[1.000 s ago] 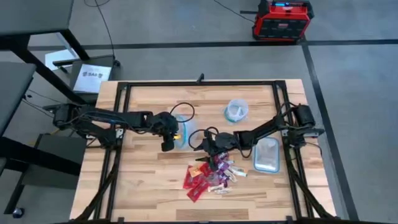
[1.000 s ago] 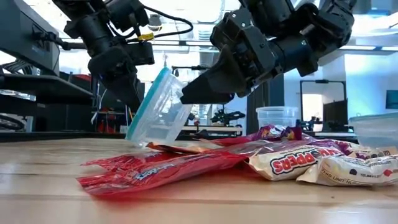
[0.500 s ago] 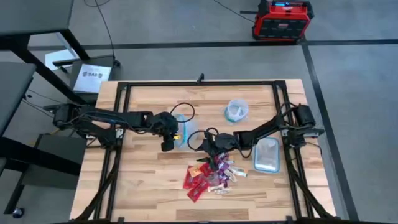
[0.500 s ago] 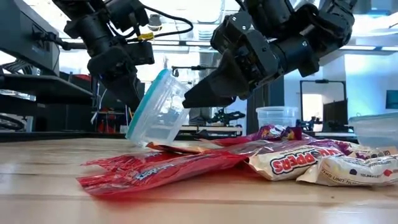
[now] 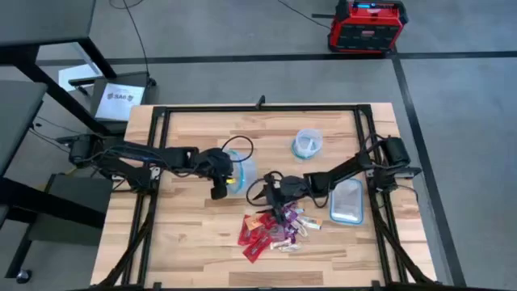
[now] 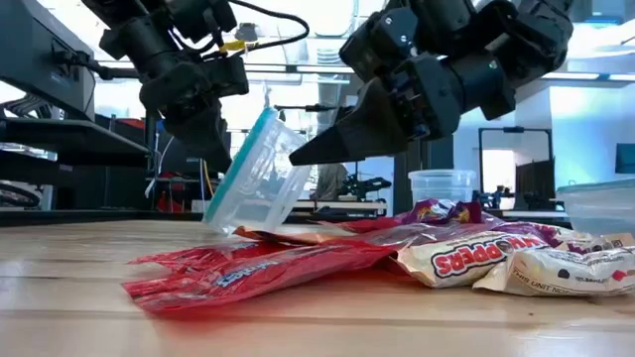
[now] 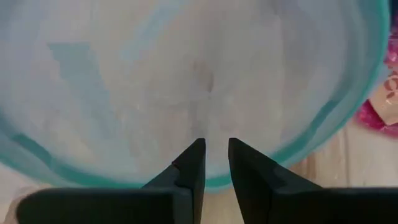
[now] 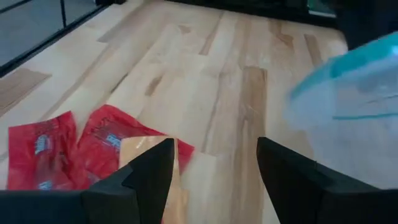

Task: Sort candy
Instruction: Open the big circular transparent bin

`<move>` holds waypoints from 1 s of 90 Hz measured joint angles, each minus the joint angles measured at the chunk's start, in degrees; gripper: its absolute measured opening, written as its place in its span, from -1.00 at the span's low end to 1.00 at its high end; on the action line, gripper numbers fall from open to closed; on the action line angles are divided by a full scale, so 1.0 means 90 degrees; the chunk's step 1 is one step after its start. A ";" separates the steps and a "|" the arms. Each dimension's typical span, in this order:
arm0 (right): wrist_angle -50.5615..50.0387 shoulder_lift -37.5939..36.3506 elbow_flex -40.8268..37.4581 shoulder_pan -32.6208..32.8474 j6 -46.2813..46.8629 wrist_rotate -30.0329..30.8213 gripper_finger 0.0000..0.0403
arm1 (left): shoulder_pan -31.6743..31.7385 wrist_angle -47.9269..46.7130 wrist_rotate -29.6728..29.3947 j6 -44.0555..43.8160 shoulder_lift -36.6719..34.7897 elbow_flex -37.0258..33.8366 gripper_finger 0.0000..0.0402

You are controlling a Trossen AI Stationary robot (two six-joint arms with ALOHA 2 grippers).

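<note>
The candy [image 5: 273, 228] lies in a heap of red, purple and whitish wrappers near the table's middle front, spread wide in the low view [image 6: 298, 263]. A clear bowl [image 5: 241, 171] with a bluish rim stands tilted just left of the heap, with my left gripper [image 7: 216, 158] shut at its rim. My right gripper [image 8: 214, 168] hovers open above the heap's far edge, beside the bowl [image 8: 354, 87]. Nothing is between its fingers, and red wrappers [image 8: 68, 149] lie below it. My left gripper holds the bowl at its bluish rim [image 7: 214, 182], the two fingers close together there; how they grip the rim is hidden by the fingers themselves. The arm comes from the table's left. The bowl [image 6: 256, 177] is tipped up, its lower edge [image 6: 223, 223] down at the table.
A second clear bowl [image 5: 307, 144] stands farther back, right of centre. A clear rectangular tub [image 5: 347, 200] sits at the right, beside the right arm. Bare wood lies left of and in front of the heap.
My right gripper has drifted a little toward the table's near edge, closer over the candy heap. The bowl stays tilted in my left gripper and has shifted slightly toward the right.
</note>
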 joint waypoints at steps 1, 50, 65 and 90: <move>-0.0012 0.0000 0.0000 -0.0012 0.0022 0.0027 0.06 | -0.0005 0.0006 0.0002 -0.0020 0.0000 0.0000 -0.72; -0.0027 0.0000 -0.0002 -0.0053 0.0319 0.0135 0.06 | 0.0433 0.0423 -0.0457 -0.0085 0.0448 0.1132 -0.72; -0.0022 0.0002 -0.0002 -0.0055 0.0342 0.0134 0.06 | 0.0828 0.0420 -0.0374 0.0140 0.1371 0.1535 -0.72; -0.0092 0.0002 -0.0002 -0.0050 0.0655 0.0118 0.06 | 0.1219 0.0133 -0.0372 0.0198 0.1911 0.2010 -0.72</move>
